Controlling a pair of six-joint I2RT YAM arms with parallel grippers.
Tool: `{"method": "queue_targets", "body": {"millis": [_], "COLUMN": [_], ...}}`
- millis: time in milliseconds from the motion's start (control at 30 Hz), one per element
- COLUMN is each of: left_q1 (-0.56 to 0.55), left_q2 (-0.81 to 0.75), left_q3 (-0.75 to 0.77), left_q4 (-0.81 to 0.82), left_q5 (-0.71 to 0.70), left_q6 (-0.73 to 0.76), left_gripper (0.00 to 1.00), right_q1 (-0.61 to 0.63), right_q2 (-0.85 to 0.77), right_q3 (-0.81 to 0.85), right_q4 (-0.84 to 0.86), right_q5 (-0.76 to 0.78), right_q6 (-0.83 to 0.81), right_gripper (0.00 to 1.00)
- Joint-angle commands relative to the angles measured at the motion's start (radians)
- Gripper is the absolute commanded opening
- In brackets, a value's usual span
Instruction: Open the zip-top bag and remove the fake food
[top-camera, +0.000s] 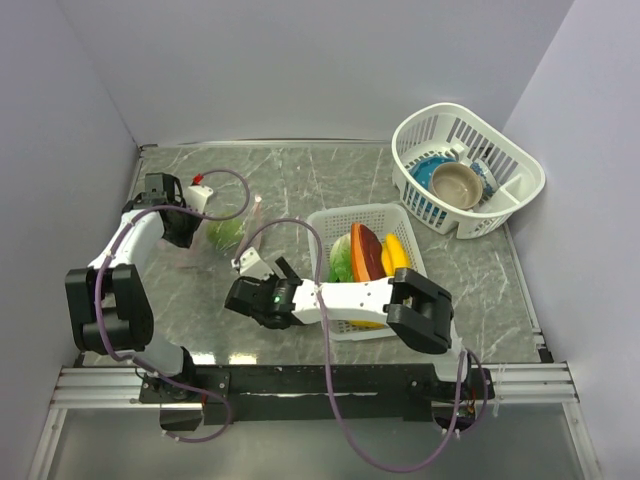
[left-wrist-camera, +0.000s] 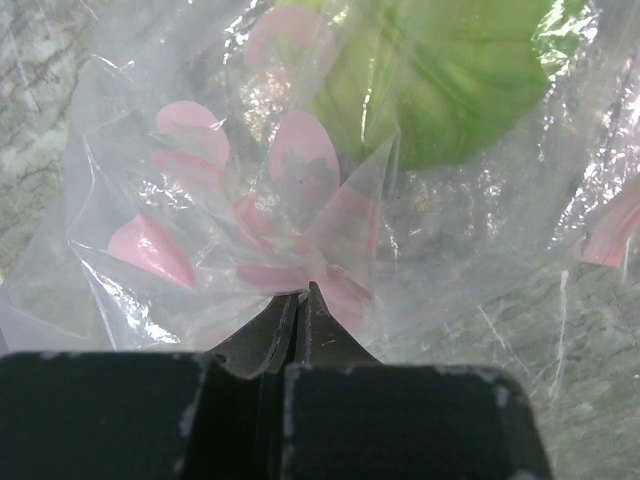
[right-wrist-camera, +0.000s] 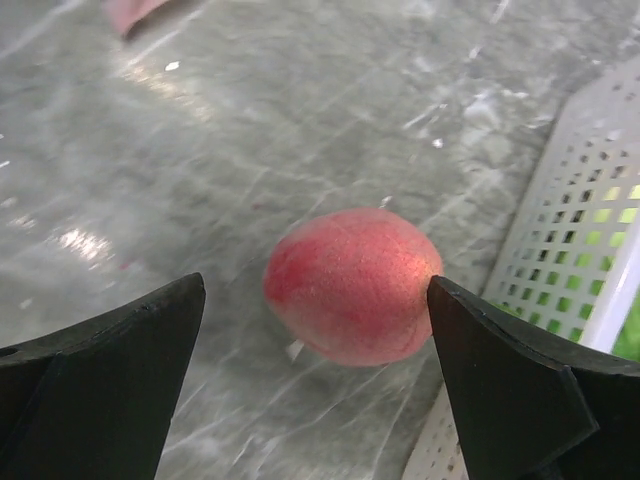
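Observation:
The zip-top bag (top-camera: 228, 235) lies at the left middle of the table, clear, with green lettuce (left-wrist-camera: 440, 80) inside and a pinkish strip (top-camera: 257, 208) at its right edge. My left gripper (top-camera: 195, 232) is shut on a crumpled fold of the bag (left-wrist-camera: 300, 230); its closed fingertips (left-wrist-camera: 305, 305) pinch the plastic. The pink-red round fruit (right-wrist-camera: 350, 285) rests on the table beside the white tray. My right gripper (right-wrist-camera: 316, 283) is open around it, the right fingertip (right-wrist-camera: 445, 300) touching it. In the top view the right gripper (top-camera: 265, 272) hides the fruit.
A white perforated tray (top-camera: 335, 222) right of centre holds lettuce (top-camera: 341, 262), an orange and dark red slice (top-camera: 366, 252) and a yellow banana (top-camera: 397, 254). Its wall (right-wrist-camera: 580, 250) stands just right of the fruit. A white basket (top-camera: 510, 195) at back right holds blue and tan bowls.

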Motion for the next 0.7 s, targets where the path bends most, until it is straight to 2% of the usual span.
{"method": "queue_targets", "body": {"millis": [0,367,400,500,533,567,600,667], "left_q1": [-0.001,-0.003,-0.001,-0.001,-0.001,-0.001,-0.001,0.000], "left_q2": [-0.041,-0.033,-0.035,-0.036,-0.036,-0.042,-0.042,-0.044], "left_q3": [-0.019,-0.010,-0.008,-0.005,-0.007,-0.010,-0.008,-0.011], "left_q4": [0.006,0.009,0.010,0.006,0.007,0.007,0.009,0.007], "left_q5": [0.015,0.018,0.015,0.015,0.015,0.013,0.012,0.012], "left_q6": [0.023,0.020,0.020,0.020,0.020,0.022,0.022,0.023], "left_gripper": [0.01,0.01,0.01,0.01,0.01,0.01,0.01,0.01], "right_q1": [-0.022,-0.054,-0.057,-0.065,-0.065,-0.068,-0.068,-0.066], "right_q2": [0.035,0.031,0.034,0.019,0.008,-0.003,-0.029,-0.057], "right_q3": [0.014,-0.043,-0.041,-0.035,-0.038,-0.044,-0.047,-0.057], "right_q4": [-0.042,0.015,0.021,0.035,0.047,0.055,0.061,0.083], "right_q5": [0.030,-0.072,-0.082,-0.086,-0.089,-0.091,-0.083,-0.071], "right_q6": [0.052,0.045,0.039,0.035,0.031,0.028,0.025,0.009], "right_gripper": [1.00,1.00,0.96,0.74,0.61,0.54,0.43,0.30]}}
